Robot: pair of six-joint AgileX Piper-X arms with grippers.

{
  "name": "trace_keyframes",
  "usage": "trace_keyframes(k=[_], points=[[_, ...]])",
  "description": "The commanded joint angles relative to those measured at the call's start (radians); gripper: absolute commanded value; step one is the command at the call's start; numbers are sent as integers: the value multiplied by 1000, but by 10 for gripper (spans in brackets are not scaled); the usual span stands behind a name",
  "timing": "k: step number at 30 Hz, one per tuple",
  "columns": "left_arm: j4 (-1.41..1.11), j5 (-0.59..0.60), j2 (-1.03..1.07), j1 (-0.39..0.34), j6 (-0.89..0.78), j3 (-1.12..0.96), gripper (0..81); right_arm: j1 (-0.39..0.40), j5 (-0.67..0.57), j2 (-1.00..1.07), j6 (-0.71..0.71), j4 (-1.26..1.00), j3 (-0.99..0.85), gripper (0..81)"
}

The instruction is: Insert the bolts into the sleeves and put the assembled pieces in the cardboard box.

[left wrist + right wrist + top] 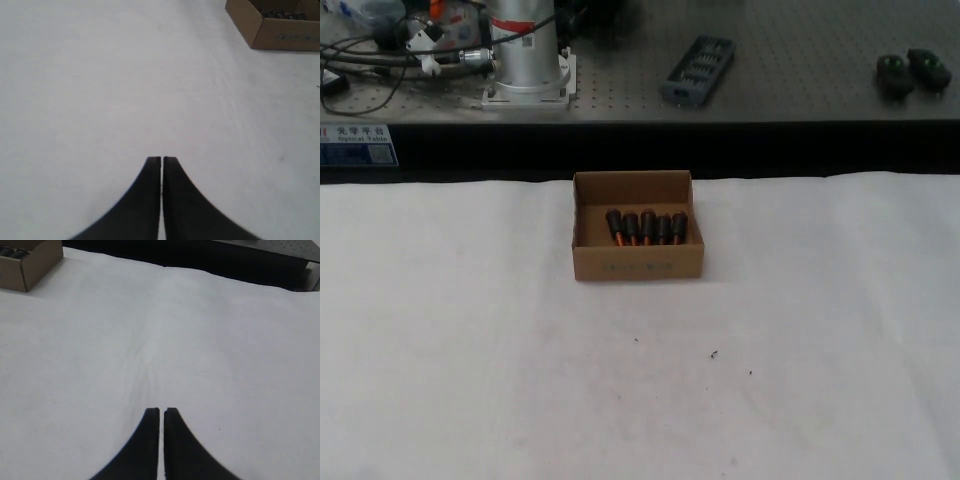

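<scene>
A small open brown cardboard box [638,262] stands on the white cloth-covered surface [470,350], near its far edge. Inside it five assembled pieces [647,228], black sleeves with orange bolts pushed into them, lie side by side in a row along the box floor. Every bolt and sleeve that can be seen is in that box and already joined.

The left gripper [162,160] hangs over bare cloth well apart from the box, its two dark fingers drawn together with only a sliver between them and nothing held. The right gripper [161,411] is the same: fingers nearly touching, empty, over cloth with the box far off.

Judging by this, the inserting and the boxing both look done, and no step appears to be left.
</scene>
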Motion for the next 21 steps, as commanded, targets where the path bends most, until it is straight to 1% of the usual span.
trace_keyframes(k=[1, 9, 14, 21], points=[[69, -6, -8, 2, 12, -11, 11, -6, 1, -8, 5, 22, -7, 38], [314, -6, -8, 2, 12, -11, 11, -6, 1, -8, -1, 186, -7, 38], [436, -6, -8, 2, 11, -11, 11, -6, 1, -8, -15, 191, -7, 38], [430, -6, -8, 2, 9, -11, 11, -6, 1, -8, -15, 191, -7, 38]])
